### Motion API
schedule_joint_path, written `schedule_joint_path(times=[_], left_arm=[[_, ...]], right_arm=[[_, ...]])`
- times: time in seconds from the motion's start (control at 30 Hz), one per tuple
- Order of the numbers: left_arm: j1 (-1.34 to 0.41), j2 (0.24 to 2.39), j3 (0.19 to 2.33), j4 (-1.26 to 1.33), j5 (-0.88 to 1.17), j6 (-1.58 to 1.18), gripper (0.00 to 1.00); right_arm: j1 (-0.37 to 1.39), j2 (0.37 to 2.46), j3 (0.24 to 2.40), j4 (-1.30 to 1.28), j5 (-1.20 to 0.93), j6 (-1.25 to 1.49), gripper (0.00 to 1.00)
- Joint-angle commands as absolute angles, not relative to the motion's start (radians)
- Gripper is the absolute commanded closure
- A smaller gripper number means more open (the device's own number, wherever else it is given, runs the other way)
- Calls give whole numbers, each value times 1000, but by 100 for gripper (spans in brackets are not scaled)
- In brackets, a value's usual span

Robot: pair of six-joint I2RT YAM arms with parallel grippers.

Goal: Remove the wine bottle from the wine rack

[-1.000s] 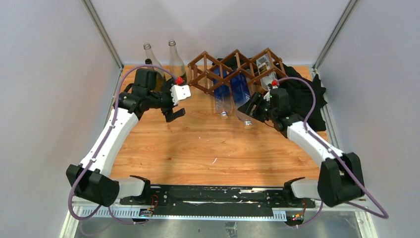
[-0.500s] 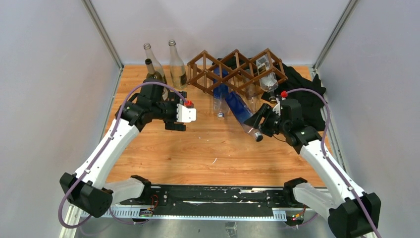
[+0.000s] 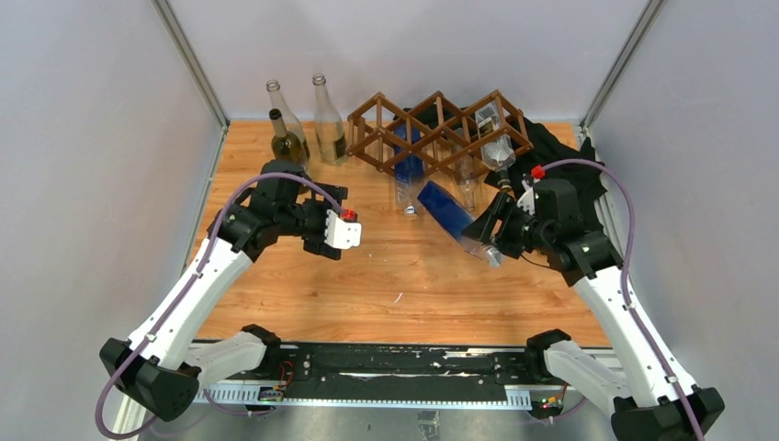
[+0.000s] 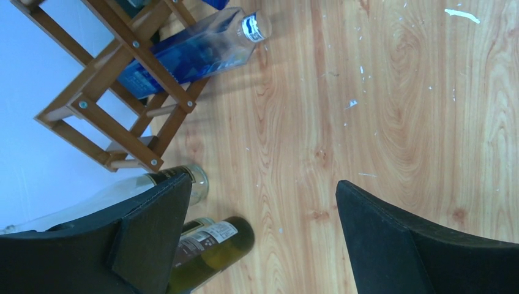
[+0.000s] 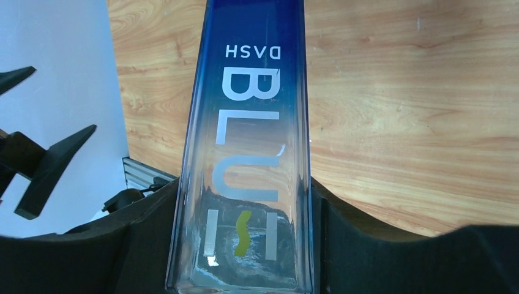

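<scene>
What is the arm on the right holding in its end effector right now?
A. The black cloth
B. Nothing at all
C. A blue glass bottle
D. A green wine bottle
C: in the right wrist view, the right end effector has one finger on each side of the blue bottle, which has "BLU" printed along its side.
</scene>
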State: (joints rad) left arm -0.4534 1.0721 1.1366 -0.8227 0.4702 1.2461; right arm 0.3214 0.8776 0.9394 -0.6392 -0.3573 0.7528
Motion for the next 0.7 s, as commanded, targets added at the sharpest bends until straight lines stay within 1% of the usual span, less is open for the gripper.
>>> schedule_joint_path(times=[0.0, 0.2, 0.3, 0.5, 0.67], left_arm=[[-474, 1041, 1137, -827, 513, 1242, 6], [-524, 1006, 1118, -797, 554, 1179, 0], [-561, 989, 1099, -744, 550, 1146, 0], [-630, 1035, 1145, -743, 532, 1112, 0], [-672, 1033, 1124, -744, 515, 1099, 0]], right_arm=[[331, 861, 1089, -557, -420, 693, 100], [374, 941, 1196, -612, -505, 656, 100], [436, 987, 1240, -623, -504, 645, 100], [595, 1112, 1305, -568, -487, 648, 100], [687, 1207, 1357, -503, -475, 658, 100]])
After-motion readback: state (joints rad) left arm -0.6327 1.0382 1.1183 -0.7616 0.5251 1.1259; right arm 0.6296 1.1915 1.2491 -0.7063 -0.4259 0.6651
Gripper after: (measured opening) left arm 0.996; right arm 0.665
